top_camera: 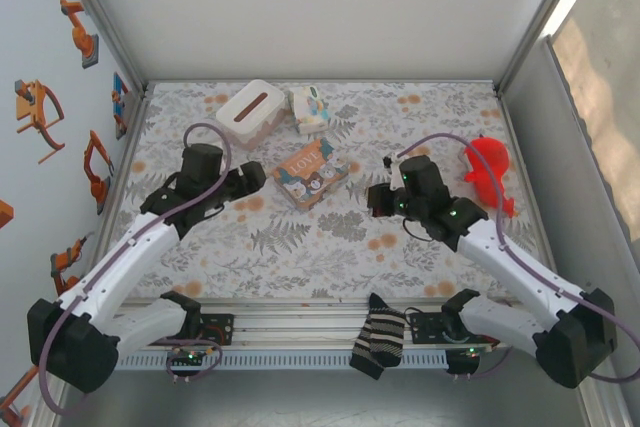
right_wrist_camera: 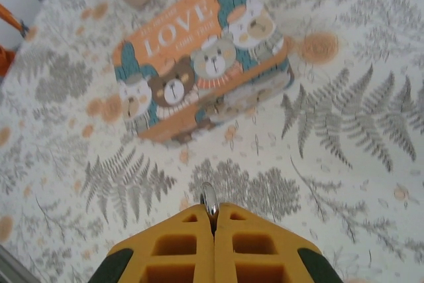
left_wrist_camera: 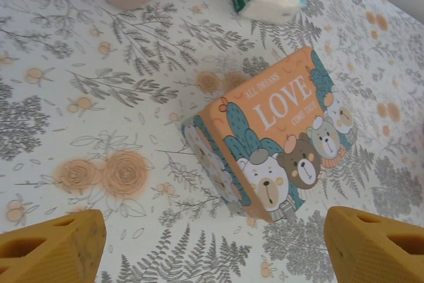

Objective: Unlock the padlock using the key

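On the left wall are several orange robot-arm stickers [top_camera: 80, 32]. On the flowered table [top_camera: 330, 247] there are two arms, one from each near corner. The left claw [top_camera: 250, 179] points at the middle of the table. In its wrist view the left claw [left_wrist_camera: 218, 250] stands wide, with one yellow fingertip [left_wrist_camera: 56, 246] in each lower corner and bare cloth between them, holding nothing. At the far edge, behind this claw, sit one white tissue box [top_camera: 250, 112] and, just to its right, one soft printed tissue packet [top_camera: 310, 107]. These two are near each other but apart. In front of them, between the two claws, lies one orange box [top_camera: 310, 174] printed LOVE. It is flat, turned askew, and has four cartoon bears in a row on its lid. To its right, the right claw [top_camera: 378, 199] faces that box. Seen from its wrist, the right claw [right_wrist_camera: 213, 220] is pressed shut, with a single thin silver key [right_wrist_camera: 209, 198] pinched upright at its tips, above the cloth and short of the box. One tiny dark speck [top_camera: 388, 160] lies on the cloth just behind the right wrist. It is too small to tell whether it is the padlock. Further right stands one red plastic object [top_camera: 490, 172] near the table's edge. One striped sock [top_camera: 380, 339] hangs over the near rail between the arm bases.
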Robot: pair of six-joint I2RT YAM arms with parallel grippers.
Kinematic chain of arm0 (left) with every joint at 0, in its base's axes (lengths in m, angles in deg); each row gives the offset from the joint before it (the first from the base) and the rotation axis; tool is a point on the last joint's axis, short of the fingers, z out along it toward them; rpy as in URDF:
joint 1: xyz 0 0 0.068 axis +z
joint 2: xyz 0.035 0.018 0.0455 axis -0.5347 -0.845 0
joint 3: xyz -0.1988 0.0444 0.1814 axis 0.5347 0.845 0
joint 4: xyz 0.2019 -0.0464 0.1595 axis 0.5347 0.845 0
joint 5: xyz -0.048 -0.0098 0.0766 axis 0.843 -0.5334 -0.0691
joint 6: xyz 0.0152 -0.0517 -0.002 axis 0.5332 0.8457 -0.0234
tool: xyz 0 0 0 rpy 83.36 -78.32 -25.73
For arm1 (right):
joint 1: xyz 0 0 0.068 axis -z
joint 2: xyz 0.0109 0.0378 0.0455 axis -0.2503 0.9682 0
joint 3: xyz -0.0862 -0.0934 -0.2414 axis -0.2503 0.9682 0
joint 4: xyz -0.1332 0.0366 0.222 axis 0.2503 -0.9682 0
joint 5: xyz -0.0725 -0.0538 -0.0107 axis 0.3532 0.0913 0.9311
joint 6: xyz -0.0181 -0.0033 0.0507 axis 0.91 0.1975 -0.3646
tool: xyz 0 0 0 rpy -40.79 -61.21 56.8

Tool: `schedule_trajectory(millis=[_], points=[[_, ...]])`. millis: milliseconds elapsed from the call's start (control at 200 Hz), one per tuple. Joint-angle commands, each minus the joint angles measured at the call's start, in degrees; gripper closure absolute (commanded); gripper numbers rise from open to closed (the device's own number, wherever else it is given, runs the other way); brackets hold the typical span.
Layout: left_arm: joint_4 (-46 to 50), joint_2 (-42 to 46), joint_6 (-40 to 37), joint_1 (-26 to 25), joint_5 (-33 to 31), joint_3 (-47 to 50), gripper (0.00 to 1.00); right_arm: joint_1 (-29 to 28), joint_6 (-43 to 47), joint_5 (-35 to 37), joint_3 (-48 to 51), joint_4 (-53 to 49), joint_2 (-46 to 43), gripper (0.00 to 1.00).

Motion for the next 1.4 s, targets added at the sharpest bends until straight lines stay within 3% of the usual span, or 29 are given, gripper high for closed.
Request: schedule_trajectory(millis=[0,245,491,701,957,1092,1392], points=[[3.9,1.9,-1.7,1.0,-4.4,1.5,0.14,-3.7,0.4,-1.2,-1.1,-10.9,3.4,1.00],[5.2,4.7,-1.5,2.6,-5.0,2.4,0.13,-9.3,-4.8,-3.4,0.3,-4.5,15.4,1.00],[5.8,5.2,-1.4,3.9,-4.1,3.0,0.13,-10.2,-7.4,-7.1,0.3,2.5,25.3,1.00],[6.2,5.8,-1.6,4.8,-4.2,3.2,0.12,-10.3,-8.4,-7.8,0.9,6.4,28.7,0.97],[7.0,7.9,-1.9,5.8,-5.0,3.6,0.11,-10.3,-5.7,-4.1,-0.2,3.9,26.6,0.75],[7.4,9.4,-1.9,6.1,-6.1,4.0,0.09,-10.0,-3.2,-1.0,-1.8,0.4,24.3,0.72],[7.5,11.7,-2.0,7.1,-11.7,4.4,0.05,-6.0,5.1,15.7,-2.1,-3.6,9.7,0.59]])
